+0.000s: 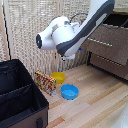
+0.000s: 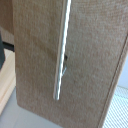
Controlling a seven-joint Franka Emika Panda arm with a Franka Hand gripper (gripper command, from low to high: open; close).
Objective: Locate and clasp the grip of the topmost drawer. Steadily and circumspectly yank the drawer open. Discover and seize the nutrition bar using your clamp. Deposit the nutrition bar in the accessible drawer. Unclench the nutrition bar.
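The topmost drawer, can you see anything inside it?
No. The topmost drawer shows its front and silver handle; its open inside looks dark, partly behind the white arm.

Red-orange, yellow-speckled nutrition bar [image 1: 45, 82]; blue bowl [image 1: 69, 91].

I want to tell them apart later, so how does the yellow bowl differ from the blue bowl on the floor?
The yellow bowl is yellow, and the blue bowl is bright blue. In the exterior view the yellow bowl sits farther back, right beside the nutrition bar, while the blue bowl stands nearer the camera and more to that view's right. The yellow bowl is partly hidden by the packet; the blue bowl shows whole. Both are round, upright, look empty, and rest on the wooden floor.
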